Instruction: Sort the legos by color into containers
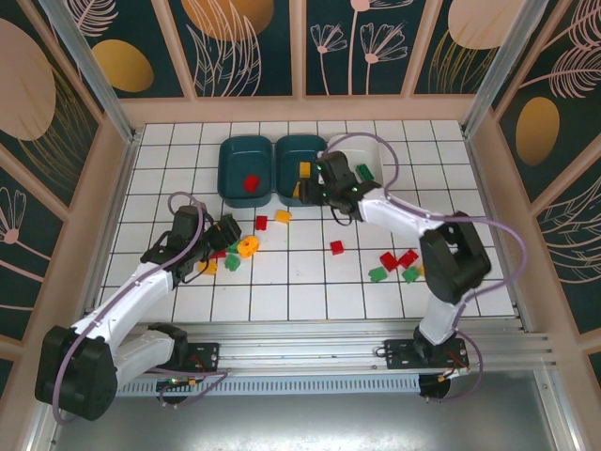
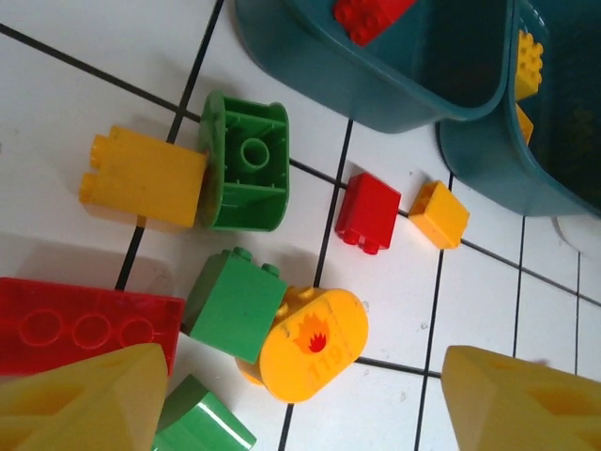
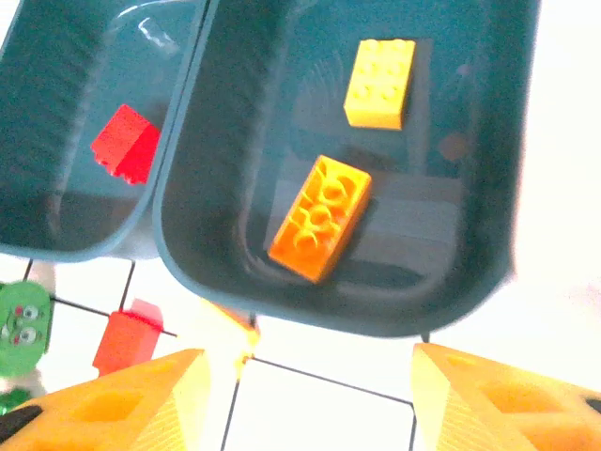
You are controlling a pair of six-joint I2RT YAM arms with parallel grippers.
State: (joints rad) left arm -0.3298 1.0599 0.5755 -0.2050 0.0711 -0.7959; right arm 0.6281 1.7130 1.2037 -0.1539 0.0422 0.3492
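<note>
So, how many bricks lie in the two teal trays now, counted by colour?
red brick: 1, in the left teal tray
yellow bricks: 2, in the other teal tray
green: 0
Total: 3

Bright, even overhead light, soft short shadows under bricks, and the right wrist view's white tiles (image 3: 563,188) blown out, slightly blurred.

Legos (image 2: 366,213) are smooth, glossy plastic. The teal trays (image 3: 178,235) are shiny plastic, the tabletop (image 2: 94,28) glossy white tile, and the rail (image 1: 310,357) brushed metal.
</note>
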